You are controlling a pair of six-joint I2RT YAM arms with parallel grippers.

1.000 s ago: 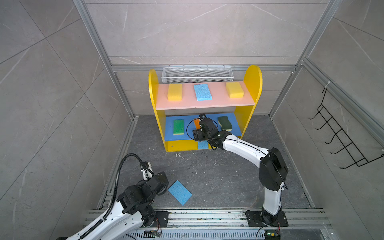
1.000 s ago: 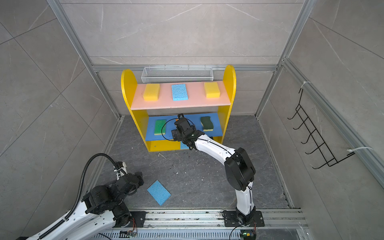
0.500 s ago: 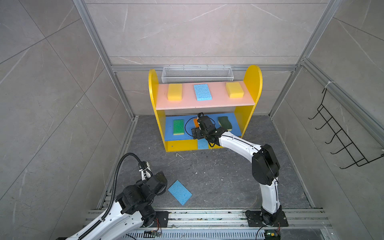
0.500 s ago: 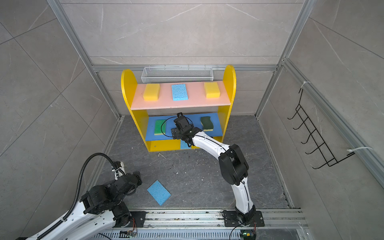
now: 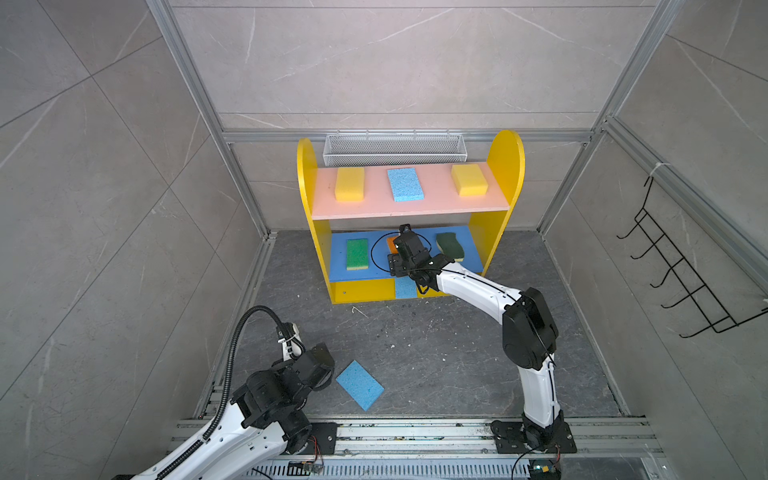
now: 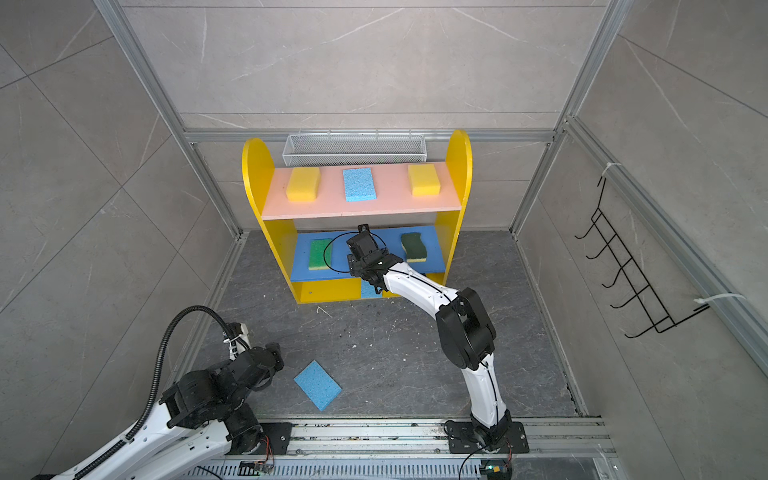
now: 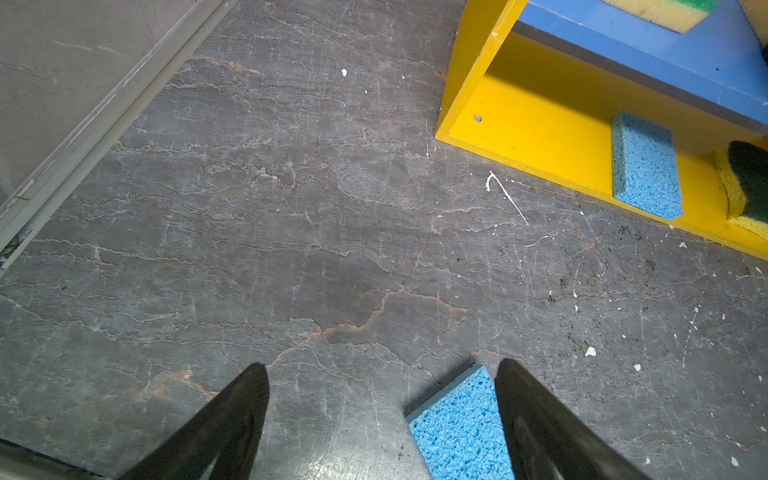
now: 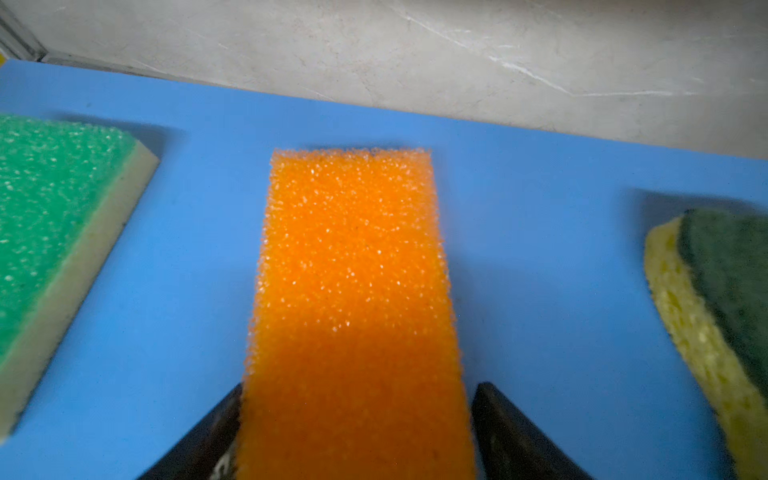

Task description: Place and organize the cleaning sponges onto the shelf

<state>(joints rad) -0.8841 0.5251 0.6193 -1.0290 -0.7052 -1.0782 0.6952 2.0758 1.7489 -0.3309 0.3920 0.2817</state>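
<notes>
Orange sponge (image 8: 353, 270) flat on blue board (image 8: 540, 228) of shelf (image 5: 505, 166), straddled by right gripper (image 8: 358, 385); clamped or loose, cannot tell. Left gripper (image 7: 381, 363) spread wide, empty; light blue sponge (image 7: 457, 432) just beside it.

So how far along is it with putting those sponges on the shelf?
Nearly done. Seven sponges already lie on the shelf: three on the pink board, two on the blue board, two on the yellow bottom. In hand: the right gripper straddles the orange sponge on the blue board. Still to do: one light blue sponge on the floor beside the open left gripper.
</notes>
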